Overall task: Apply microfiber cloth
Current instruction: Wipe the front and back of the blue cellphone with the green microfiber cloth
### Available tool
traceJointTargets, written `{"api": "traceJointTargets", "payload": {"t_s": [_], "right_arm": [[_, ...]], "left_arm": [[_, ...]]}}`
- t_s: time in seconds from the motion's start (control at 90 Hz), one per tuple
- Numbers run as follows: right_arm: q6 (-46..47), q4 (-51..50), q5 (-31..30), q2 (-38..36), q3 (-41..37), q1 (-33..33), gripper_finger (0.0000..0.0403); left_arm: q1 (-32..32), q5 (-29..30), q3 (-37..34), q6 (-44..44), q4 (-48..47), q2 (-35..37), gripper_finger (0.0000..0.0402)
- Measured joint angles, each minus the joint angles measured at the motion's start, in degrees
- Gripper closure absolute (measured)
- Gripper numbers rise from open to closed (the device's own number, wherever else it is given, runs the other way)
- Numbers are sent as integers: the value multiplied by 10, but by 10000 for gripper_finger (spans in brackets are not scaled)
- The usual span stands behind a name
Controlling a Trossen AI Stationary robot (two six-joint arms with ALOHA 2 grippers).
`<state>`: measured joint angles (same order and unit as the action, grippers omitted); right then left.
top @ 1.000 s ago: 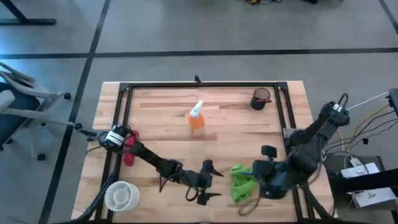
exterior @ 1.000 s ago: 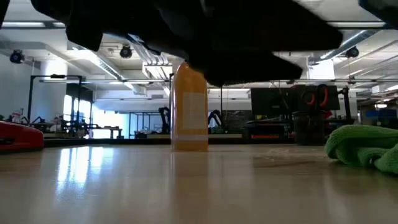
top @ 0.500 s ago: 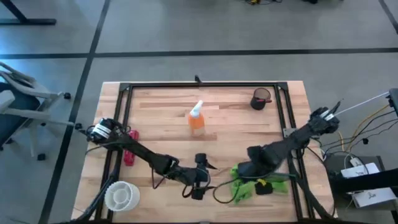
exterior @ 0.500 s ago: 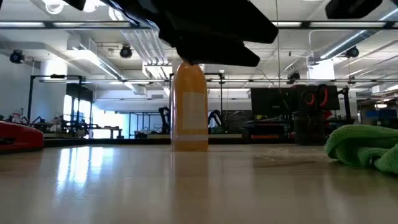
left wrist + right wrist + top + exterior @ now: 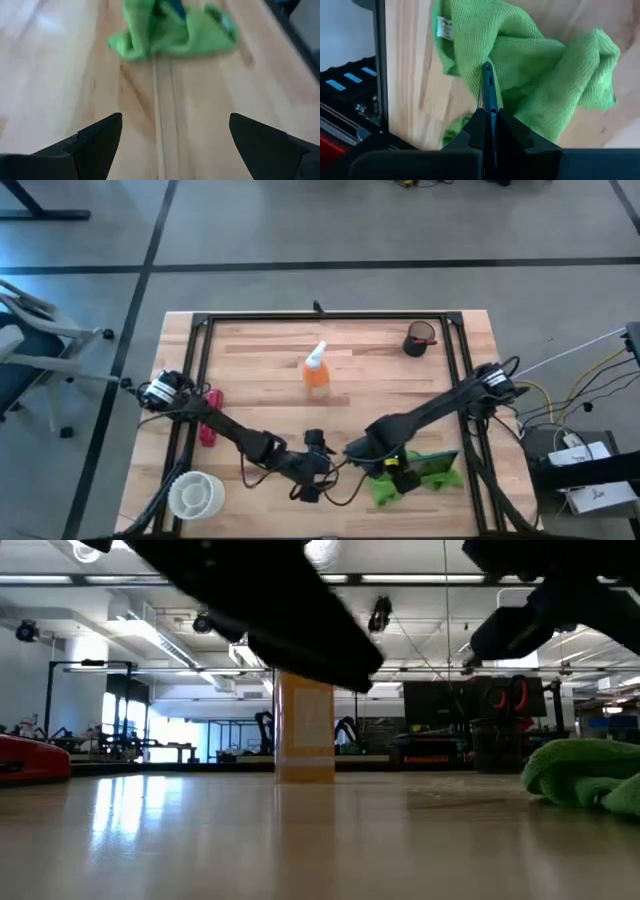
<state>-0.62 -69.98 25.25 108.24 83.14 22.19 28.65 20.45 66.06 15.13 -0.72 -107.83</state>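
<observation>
The cloth [image 5: 415, 476] lies bunched at the table's [image 5: 260, 350] 5 o'clock edge. The right claw [image 5: 398, 472] is clamped on a thin dark tablet [image 5: 490, 100] standing over it. The left claw [image 5: 312, 470] waits apart, at 9 o'clock of the cloth. You risk tablet slip, or dragging the cloth off the edge.

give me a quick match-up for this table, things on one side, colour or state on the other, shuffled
Things:
1. microfiber cloth
2. spray bottle
3. cup
4. right claw

Colour or state:
a. orange, upright at mid-table
b. shut on a thin dark plate
c. lime green, crumpled on the wood
d. dark, standing near the table's right rail

Pairs: 1-c, 2-a, 3-d, 4-b
</observation>
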Motion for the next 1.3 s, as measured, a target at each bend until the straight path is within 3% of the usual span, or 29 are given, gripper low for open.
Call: {"api": "traceJointTargets", "payload": {"t_s": [0.211, 0.544, 0.767, 0.878, 1.1, 1.3], "right_arm": [[-33, 20, 3, 25, 0, -12, 381], [-8, 84, -7, 39, 1, -17, 299], [22, 34, -16, 20, 52, -19, 266], [43, 15, -49, -14, 62, -17, 260], [161, -10, -140, -109, 28, 21, 261], [350, -16, -224, -193, -62, 109, 277]], "left_arm": [[3, -1, -1, 34, -40, 0, 52], [3, 17, -1, 28, -38, 0, 52], [2, 33, -2, 28, -22, 1, 51], [2, 33, -2, 24, 2, 0, 51], [2, 37, -2, -33, 133, -33, 51], [-11, 52, -2, -79, 238, -63, 51]]}}
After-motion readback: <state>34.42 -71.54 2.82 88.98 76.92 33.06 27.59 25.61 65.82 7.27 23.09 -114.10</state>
